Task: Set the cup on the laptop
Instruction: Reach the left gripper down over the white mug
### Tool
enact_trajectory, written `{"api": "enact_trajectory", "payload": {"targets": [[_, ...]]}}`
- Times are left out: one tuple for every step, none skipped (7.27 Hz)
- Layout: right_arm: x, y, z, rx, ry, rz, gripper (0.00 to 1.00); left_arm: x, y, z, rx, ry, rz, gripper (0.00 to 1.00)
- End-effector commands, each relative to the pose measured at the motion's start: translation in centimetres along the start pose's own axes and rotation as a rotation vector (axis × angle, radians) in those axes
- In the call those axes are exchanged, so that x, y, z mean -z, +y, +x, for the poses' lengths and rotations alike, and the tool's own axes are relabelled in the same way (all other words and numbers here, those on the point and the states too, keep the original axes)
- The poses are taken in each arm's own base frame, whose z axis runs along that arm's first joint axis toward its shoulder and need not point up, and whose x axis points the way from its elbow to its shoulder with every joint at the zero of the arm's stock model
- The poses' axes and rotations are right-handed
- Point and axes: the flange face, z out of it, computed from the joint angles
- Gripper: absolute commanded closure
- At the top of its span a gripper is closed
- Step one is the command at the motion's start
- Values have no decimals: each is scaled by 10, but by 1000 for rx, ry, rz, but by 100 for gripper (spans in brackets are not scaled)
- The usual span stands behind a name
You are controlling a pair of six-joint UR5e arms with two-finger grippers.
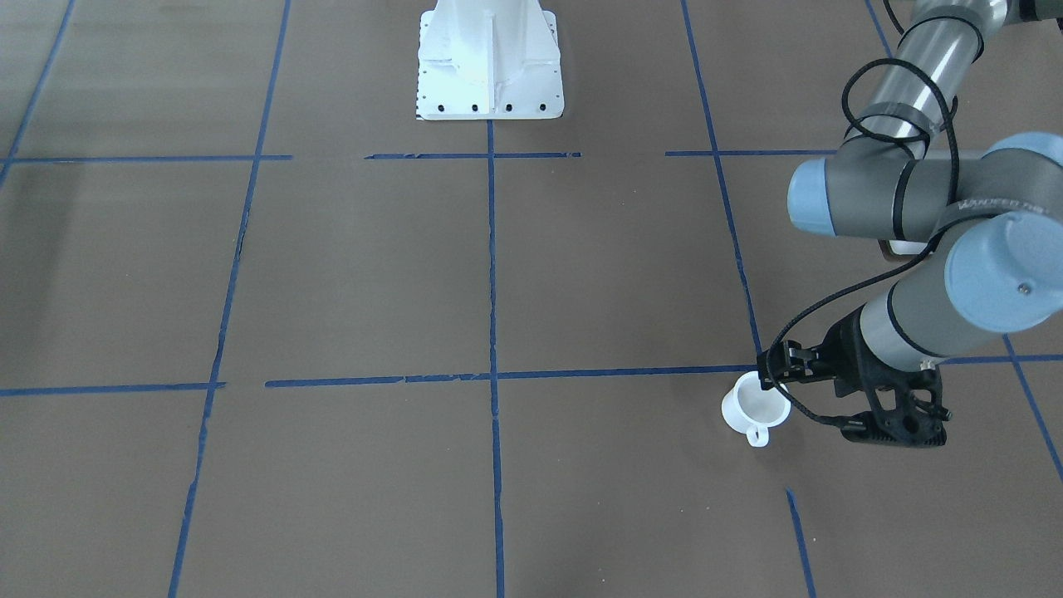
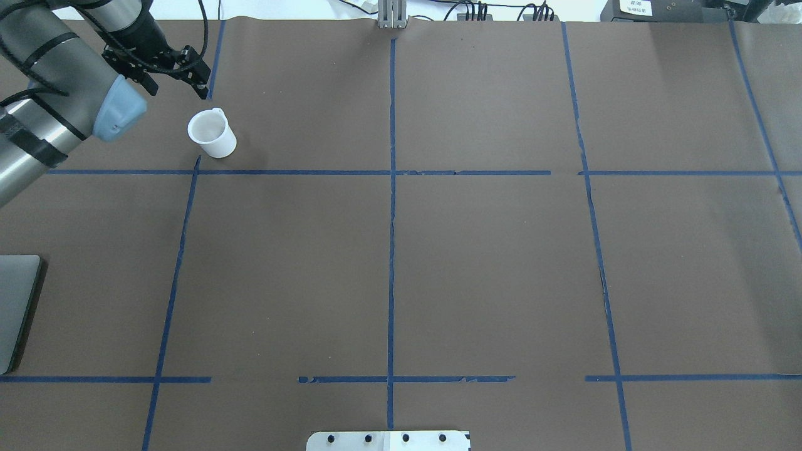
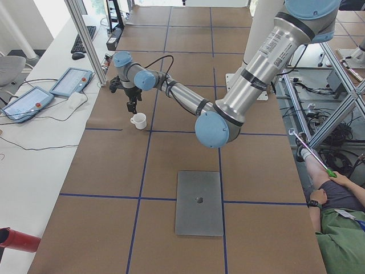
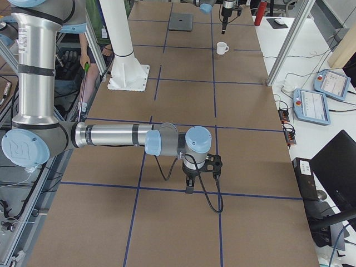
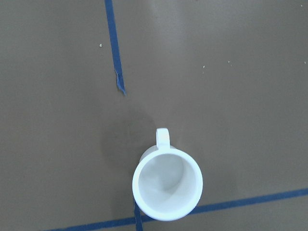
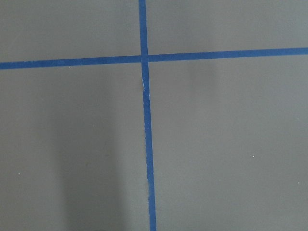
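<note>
Overhead exterior: laptop (image 2: 17,310) mostly off-frame.

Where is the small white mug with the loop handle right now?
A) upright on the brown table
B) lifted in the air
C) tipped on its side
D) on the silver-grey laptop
A: the small white mug stands rim-up on the brown table, apart from the silver-grey laptop.

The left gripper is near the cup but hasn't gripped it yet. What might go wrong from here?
1. The cup sits low in the left wrist view, not centred. If the left gripper descends now, a finger may clip the rim and tip it.
2. The laptop lies well away from it, so a weak rim pinch might slip in transit.
</note>
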Motion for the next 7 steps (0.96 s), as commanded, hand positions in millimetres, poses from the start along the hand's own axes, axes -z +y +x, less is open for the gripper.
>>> {"api": "enact_trajectory", "payload": {"targets": [[0, 0, 0, 0, 0, 0, 0, -39, -39, -2, 27, -16, 18, 0], [0, 0, 0, 0, 0, 0, 0, -56, -42, -4, 32, -46, 33, 0], [0, 0, 0, 0, 0, 0, 0, -75, -35, 4, 32, -39, 27, 0], [0, 0, 0, 0, 0, 0, 0, -91, -26, 12, 24, -39, 6, 0], [0, 0, 0, 0, 0, 0, 0, -101, -20, 16, 18, -40, -7, 0], [0, 0, 0, -1, 0, 0, 0, -105, -17, 20, 14, -40, -14, 0], [0, 0, 0, 0, 0, 0, 0, -107, -16, 17, 25, -42, -15, 0]]}}
